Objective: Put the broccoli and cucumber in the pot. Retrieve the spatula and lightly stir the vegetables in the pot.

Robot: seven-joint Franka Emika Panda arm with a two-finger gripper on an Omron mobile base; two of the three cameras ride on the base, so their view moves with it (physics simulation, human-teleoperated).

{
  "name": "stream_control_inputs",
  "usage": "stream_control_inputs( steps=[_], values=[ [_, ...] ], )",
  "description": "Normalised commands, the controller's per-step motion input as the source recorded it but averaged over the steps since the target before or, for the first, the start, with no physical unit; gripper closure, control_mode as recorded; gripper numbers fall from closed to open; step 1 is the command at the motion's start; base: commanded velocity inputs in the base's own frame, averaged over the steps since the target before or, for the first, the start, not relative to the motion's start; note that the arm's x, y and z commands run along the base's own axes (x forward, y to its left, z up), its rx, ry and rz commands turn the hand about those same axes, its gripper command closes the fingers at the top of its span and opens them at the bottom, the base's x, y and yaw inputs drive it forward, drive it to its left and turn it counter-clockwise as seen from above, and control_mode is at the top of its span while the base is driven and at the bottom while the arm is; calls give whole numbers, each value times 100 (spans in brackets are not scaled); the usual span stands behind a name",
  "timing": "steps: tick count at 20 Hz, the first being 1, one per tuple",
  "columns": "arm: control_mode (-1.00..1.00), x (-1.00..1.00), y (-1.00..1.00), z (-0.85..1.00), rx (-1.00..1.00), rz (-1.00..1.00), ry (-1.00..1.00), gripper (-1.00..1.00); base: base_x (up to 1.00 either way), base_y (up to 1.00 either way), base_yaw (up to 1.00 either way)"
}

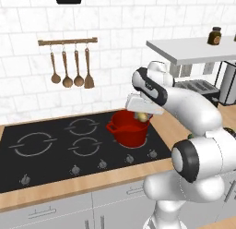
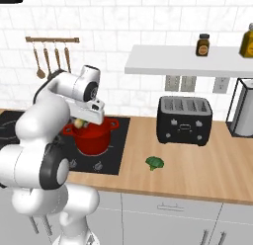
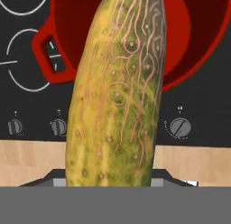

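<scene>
Long yellow-green streaked cucumber [image 3: 117, 96] clamped in the two-finger gripper [image 1: 142, 115], jaws partly closed around it, poised over the deep red two-handled pot [image 1: 131, 129]; its tip apparently sits above the rim. Released off-centre, it could strike the rim and roll across the black glass cooktop [image 1: 50, 149]. Small dark-green broccoli clump [image 2: 155, 163] lies on the wooden counter [image 2: 197, 170], white-tiled wall behind.

The arm hangs over the red pot [image 2: 93, 136] on the stove, a yellow-green cucumber [image 2: 79, 123] tip showing beneath the hand. Well right of the jaws, the broccoli [image 2: 155, 163] lies on the counter [image 2: 197, 175], before the toaster [image 2: 184, 120].
</scene>
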Motion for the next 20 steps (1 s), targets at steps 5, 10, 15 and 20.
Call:
stream_control_inputs(
  steps=[5,10,15,20],
  values=[
    [-100,57,12,-30,0,-2,0,100,0,0,0],
    [-100,41,1,-30,0,-5,0,100,0,0,0],
    [-100,31,1,-33,-1,-10,0,100,0,0,0],
    [-100,26,3,-20,-4,-11,1,100,0,0,0]
  ],
)
